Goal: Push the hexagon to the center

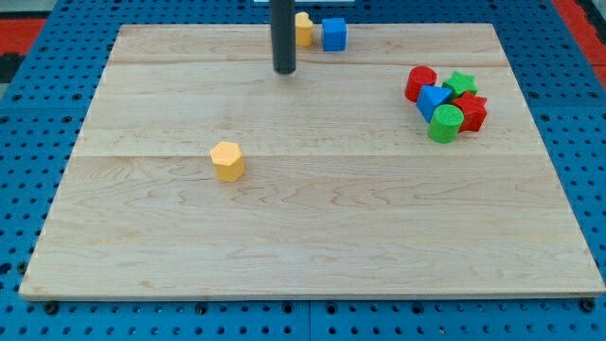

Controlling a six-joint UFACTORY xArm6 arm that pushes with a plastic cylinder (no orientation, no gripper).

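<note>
A yellow hexagon block lies on the wooden board, left of the board's middle. My tip is the lower end of a dark rod near the view's top, well above and to the right of the hexagon, apart from it. Just right of the rod, at the board's top edge, sit a yellow block, partly hidden by the rod, and a blue cube.
A cluster sits at the view's right: a red cylinder, a blue triangle-like block, a green star, a red block and a green cylinder. A blue pegboard surrounds the board.
</note>
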